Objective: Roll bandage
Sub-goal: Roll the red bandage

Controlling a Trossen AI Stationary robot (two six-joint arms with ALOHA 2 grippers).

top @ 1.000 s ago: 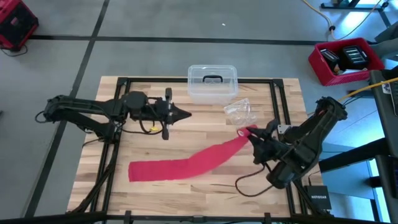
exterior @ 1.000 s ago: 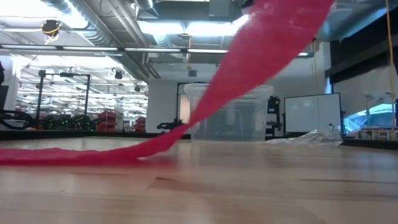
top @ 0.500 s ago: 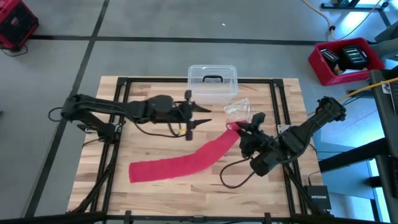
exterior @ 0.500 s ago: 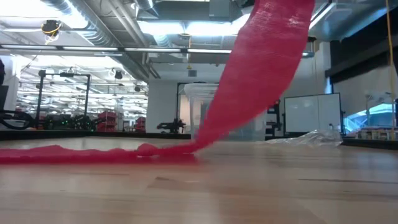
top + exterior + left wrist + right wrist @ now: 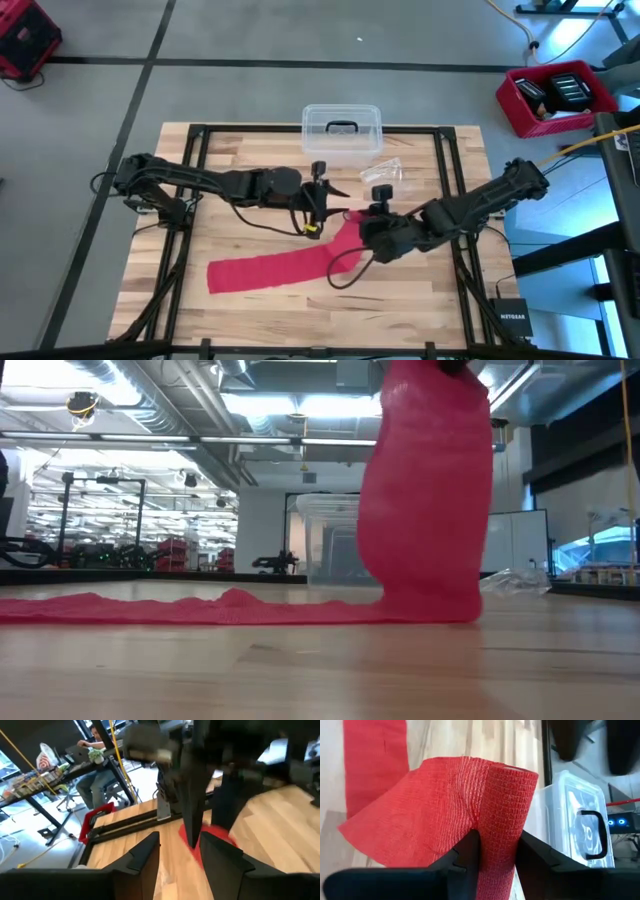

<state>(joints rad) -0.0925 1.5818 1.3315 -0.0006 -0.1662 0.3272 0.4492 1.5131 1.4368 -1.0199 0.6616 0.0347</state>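
Pinching the rolled end of the red bandage (image 5: 506, 820), the right gripper (image 5: 372, 222) holds it raised at centre frame, the strip trailing to the lower left across the worktop (image 5: 250, 310). Just left, the left gripper (image 5: 335, 198) hovers with fingers (image 5: 145, 855) parted, holding nothing.

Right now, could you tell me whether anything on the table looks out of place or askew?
Only the bandage stands out: mostly unrolled, it lies in a curve across the table, one end lifted in the right gripper, whose fingers pinch a partly rolled end. A crinkled wrapper lies loose beside the box. The left gripper hovers open nearby.
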